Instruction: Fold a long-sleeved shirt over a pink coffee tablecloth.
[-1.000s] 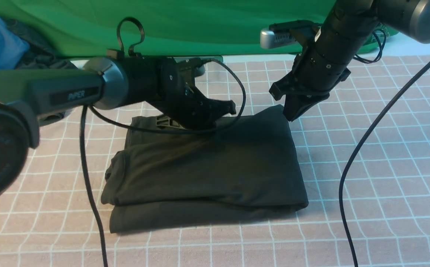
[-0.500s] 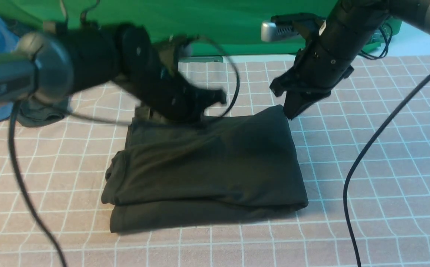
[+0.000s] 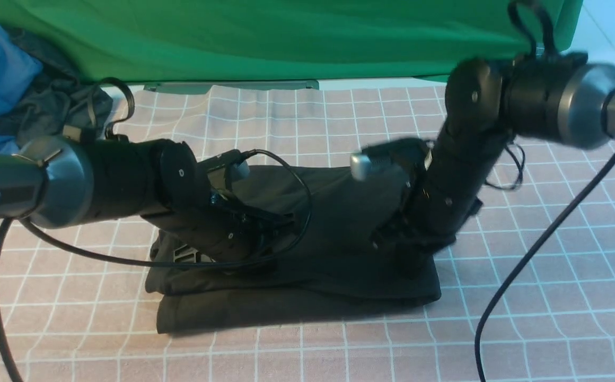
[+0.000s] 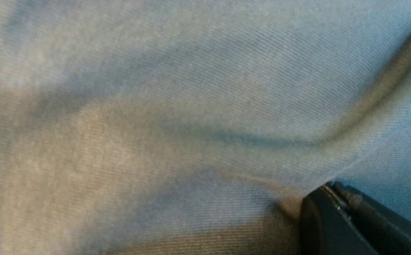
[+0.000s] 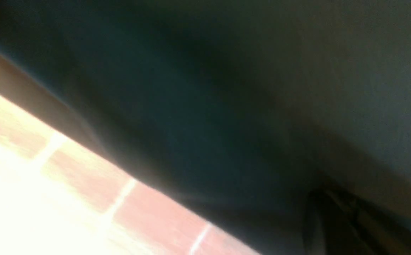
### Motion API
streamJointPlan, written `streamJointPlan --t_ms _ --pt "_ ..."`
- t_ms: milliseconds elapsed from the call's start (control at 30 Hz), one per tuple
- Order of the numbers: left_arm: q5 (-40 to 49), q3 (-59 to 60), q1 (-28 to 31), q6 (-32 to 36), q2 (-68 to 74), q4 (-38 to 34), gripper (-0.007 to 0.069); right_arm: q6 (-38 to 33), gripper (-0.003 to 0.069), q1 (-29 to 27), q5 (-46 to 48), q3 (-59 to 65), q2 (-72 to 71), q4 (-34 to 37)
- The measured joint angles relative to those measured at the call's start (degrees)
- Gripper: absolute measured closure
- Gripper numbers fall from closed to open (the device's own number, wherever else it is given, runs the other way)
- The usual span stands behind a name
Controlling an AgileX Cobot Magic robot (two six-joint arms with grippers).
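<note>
1. The long-sleeved shirt [image 3: 307,249] is seen as a folded black bundle on the pink coffee tablecloth [image 3: 551,297], under both grippers.
2. The left gripper [image 3: 265,233] is pressed together; fabric creases against its tip in the left wrist view, but no fold is pinched.
3. The right gripper [image 3: 408,260] is closed against the shirt's right part; a grip cannot be confirmed, since the view is dark and blurred.
4. Both ends need to be held so that the far half can be carried over evenly.
</note>
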Motion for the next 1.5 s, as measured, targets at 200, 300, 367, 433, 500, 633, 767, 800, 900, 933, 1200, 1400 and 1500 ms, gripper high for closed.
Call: streamJointPlan --t_ms 200,300,367,433,500,633,767,800,900,933,1200,1400,1500 --pt "0.9 0.1 0.0 0.0 -3.9 0.0 0.0611 0.1 0.0624 -1.0 2.0 1.7 -0.2 -0.4" --pt "1.8 0.2 0.0 0.0 -8.1 0.2 0.0611 0.1 0.0624 -0.9 1.7 1.8 -2.3 -0.2" --pt "1.8 0.2 0.0 0.0 -9.1 0.4 0.0611 0.1 0.0624 -0.6 0.4 1.8 -4.2 0.4" --pt "1.6 0.3 0.0 -0.1 -9.2 0.4 0.0611 -0.1 0.0624 0.1 -1.1 1.7 -5.3 0.6" --pt "1.4 1.1 0.0 -0.2 -8.8 0.6 0.0611 -1.0 0.0624 0.6 -1.8 1.7 -5.3 0.8" --pt "0.0 3.5 0.3 -3.9 -6.1 3.6 0.0611 -0.5 0.0624 0.4 -1.5 1.7 -2.0 -1.6" --pt "-1.4 5.5 1.1 -9.4 -5.0 6.8 0.0611 0.6 0.0624 -1.5 0.7 2.3 -0.4 -2.8" --pt "-1.5 5.5 1.4 -9.8 -5.3 7.1 0.0611 0.6 0.0624 -2.1 1.6 2.3 -0.8 -3.0" --pt "-0.6 5.5 1.5 -10.1 -7.8 8.1 0.0611 0.3 0.0624 -3.7 3.4 2.7 -3.6 -3.8" --pt "-0.5 5.5 1.5 -10.1 -8.1 8.2 0.0611 0.2 0.0624 -3.9 3.5 2.7 -4.3 -3.9" --pt "9.4 5.5 1.5 -13.5 -33.0 15.9 0.0611 0.1 0.0624 -7.1 0.9 2.9 -30.1 -5.7" --pt "11.3 5.5 1.5 -17.0 -53.5 22.1 0.0611 0.1 0.0624 -7.2 -14.1 7.2 -50.8 -6.9" --pt "11.8 5.8 1.5 -18.6 -61.5 24.2 0.0611 0.0 0.0624 -7.2 -22.5 12.1 -59.1 -7.0"
